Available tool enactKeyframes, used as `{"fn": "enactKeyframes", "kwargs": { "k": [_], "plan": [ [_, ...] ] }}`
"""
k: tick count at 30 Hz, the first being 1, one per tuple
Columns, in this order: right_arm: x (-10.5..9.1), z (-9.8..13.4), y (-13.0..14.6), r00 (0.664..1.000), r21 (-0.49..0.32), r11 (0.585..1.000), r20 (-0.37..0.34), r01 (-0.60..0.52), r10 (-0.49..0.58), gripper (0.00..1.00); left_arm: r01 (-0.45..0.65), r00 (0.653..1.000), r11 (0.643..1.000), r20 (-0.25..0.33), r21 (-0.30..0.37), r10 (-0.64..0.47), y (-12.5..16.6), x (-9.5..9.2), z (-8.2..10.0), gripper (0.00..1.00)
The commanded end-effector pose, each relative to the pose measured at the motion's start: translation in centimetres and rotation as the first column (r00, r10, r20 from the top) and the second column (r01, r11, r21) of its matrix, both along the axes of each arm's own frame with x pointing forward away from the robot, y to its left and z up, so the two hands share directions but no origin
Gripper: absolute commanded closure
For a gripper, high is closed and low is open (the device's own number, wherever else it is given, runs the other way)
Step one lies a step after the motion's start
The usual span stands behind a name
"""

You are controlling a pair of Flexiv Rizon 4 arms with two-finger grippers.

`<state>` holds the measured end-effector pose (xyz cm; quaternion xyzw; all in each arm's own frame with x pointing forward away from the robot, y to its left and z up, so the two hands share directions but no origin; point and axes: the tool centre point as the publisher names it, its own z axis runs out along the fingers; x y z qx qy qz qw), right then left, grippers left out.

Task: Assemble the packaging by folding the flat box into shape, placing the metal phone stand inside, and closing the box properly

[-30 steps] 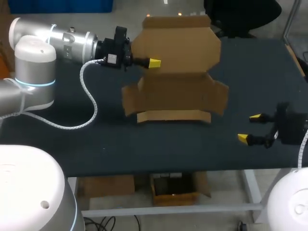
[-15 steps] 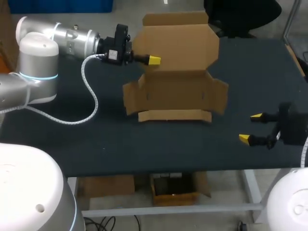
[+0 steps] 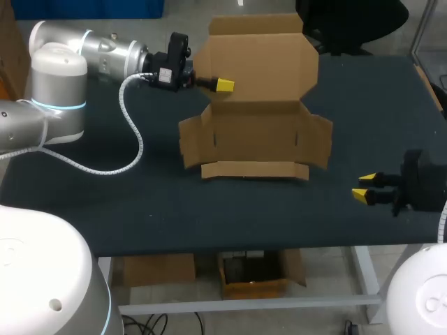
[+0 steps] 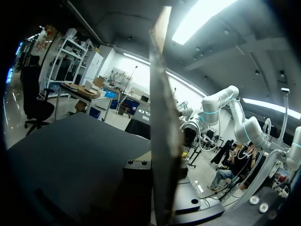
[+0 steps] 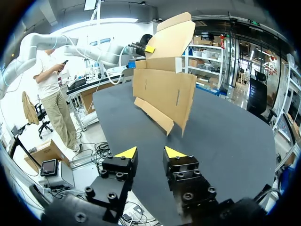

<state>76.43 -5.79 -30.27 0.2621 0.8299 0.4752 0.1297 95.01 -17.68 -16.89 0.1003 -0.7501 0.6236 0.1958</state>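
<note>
Head view, left tool [image 3: 223,86] pinching box [image 3: 255,132] edge, right tool [image 3: 366,187] well apart

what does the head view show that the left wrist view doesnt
Only the head view: the whole half-folded box, the left pincer at its raised lid, and the open right pincer, apart from the box near the table's right edge. Only the left wrist view: the lid seen edge-on, showing the cardboard's thickness. Both: the lid and the dark table.
</note>
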Motion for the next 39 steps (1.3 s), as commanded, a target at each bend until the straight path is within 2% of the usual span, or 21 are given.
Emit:
{"fn": "enactKeyframes", "kwargs": {
  "k": [1,9,14,30,34,38,39],
  "plan": [
    [-0.3,0.1,-0.1,1.0,0.0,1.0,-0.002,0.002,-0.002,1.0,0.02,0.999,1.0,-0.033,0.0,-0.02,-0.2,0.5,-0.3,1.0],
    [-0.4,0.0,-0.1,1.0,-0.001,1.0,-0.007,0.001,-0.001,1.0,-0.013,0.998,1.0,-0.057,0.016,0.013,-0.2,0.7,-0.9,1.0],
    [-0.3,0.0,-0.3,1.0,-0.005,1.0,-0.006,0.004,-0.004,1.0,-0.048,0.998,0.998,-0.042,0.043,0.05,-0.2,0.6,-1.1,1.0],
    [-0.5,-0.2,-0.7,1.0,0.007,1.0,0.0,0.014,-0.014,1.0,-0.049,0.998,0.998,-0.039,0.044,0.051,-0.2,0.5,-1.1,1.0],
    [-0.4,-0.3,-0.8,1.0,0.001,1.0,-0.006,0.01,-0.01,1.0,-0.022,1.0,0.999,0.003,0.049,0.022,-0.6,-0.7,0.5,1.0],
    [-0.4,-0.3,-0.8,1.0,0.0,1.0,-0.007,0.009,-0.009,1.0,-0.034,0.999,0.997,0.003,0.063,0.034,-1.1,-1.2,0.7,1.0],
    [-0.4,-0.3,-0.8,1.0,0.001,1.0,-0.007,0.008,-0.008,1.0,-0.036,0.999,0.998,-0.014,0.06,0.037,-1.1,-1.2,0.7,1.0]
  ]
}}
